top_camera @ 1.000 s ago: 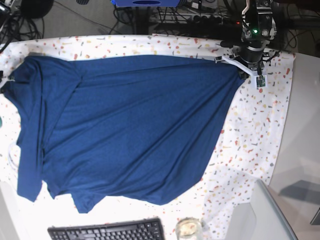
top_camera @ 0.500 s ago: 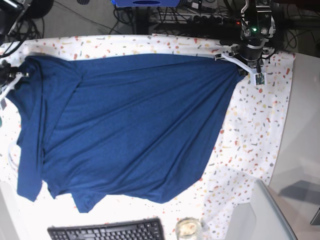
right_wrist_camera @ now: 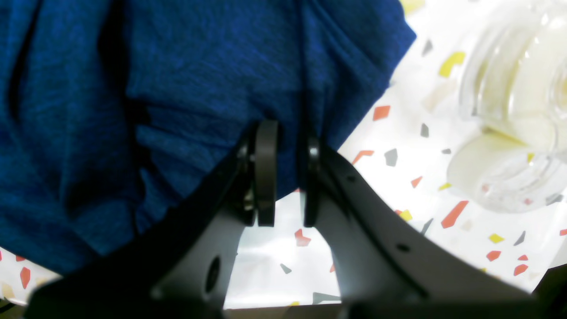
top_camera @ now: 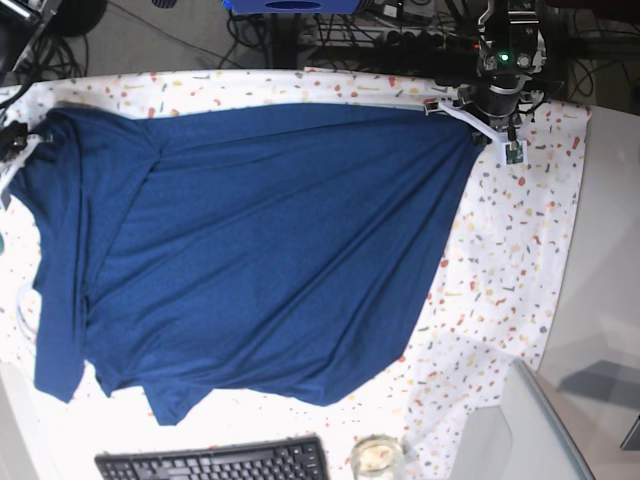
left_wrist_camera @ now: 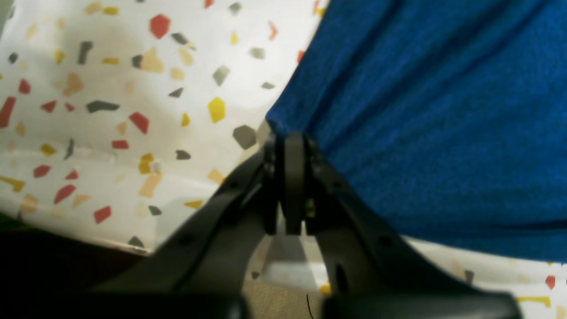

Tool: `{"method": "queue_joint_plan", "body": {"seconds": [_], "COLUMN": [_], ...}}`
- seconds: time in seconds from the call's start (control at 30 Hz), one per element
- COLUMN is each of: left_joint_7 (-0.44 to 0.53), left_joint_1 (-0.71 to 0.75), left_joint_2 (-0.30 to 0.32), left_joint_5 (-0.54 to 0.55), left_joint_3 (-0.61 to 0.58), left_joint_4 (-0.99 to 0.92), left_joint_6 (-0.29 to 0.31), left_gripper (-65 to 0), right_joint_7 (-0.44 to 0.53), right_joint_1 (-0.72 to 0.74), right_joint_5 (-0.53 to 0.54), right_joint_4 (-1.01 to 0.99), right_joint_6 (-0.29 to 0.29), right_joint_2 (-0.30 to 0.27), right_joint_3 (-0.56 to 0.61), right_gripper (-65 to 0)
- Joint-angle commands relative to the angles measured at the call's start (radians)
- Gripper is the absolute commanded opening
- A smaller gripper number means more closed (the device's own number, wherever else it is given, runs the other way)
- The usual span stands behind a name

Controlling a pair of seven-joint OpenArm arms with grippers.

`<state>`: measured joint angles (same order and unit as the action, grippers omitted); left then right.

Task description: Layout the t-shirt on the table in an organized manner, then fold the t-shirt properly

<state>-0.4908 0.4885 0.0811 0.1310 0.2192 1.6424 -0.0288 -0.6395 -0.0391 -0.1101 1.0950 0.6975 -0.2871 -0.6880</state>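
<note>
Black keyboard (top_camera: pixel 213 462) beside glass jar (top_camera: pixel 377 457).

T-shirt (top_camera: pixel 260 250): soft matt knit cloth, dark blue, fine heathered grain, creased in loose folds. Table (top_camera: pixel 520 260) cover: smooth white cloth, matt, printed with red, yellow, grey flecks, lightly wrinkled. Left gripper (left_wrist_camera: pixel 290 146) and right gripper (right_wrist_camera: pixel 285 146): matt black plastic, smooth, small screw holes. Clear glossy plastic container (right_wrist_camera: pixel 514 115) at right of right wrist view, ribbed. Keyboard (top_camera: pixel 215 462) near edge: matt black plastic. Glass jar (top_camera: pixel 377 457) beside it, shiny.
</note>
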Motion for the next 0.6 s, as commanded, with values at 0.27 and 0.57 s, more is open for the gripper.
{"method": "queue_joint_plan", "body": {"seconds": [0.27, 0.57], "left_joint_7": [0.014, 0.014], "left_joint_1": [0.006, 0.039], "left_joint_2": [0.013, -0.022], "left_joint_5": [-0.001, 0.002], "left_joint_3": [0.036, 0.145], "left_joint_4": [0.034, 0.250], "left_joint_6": [-0.009, -0.009], "left_gripper": [-18.9, -16.9], "right_joint_7": [0.005, -0.003], "right_joint_1": [0.005, -0.063], "right_joint_5": [-0.001, -0.001], "right_joint_4": [0.040, 0.311], "right_joint_6": [0.001, 0.001], "right_joint_2": [-0.027, 0.032], "right_joint_3": [-0.097, -0.118], "right_gripper": [-57.6, -57.3]}}
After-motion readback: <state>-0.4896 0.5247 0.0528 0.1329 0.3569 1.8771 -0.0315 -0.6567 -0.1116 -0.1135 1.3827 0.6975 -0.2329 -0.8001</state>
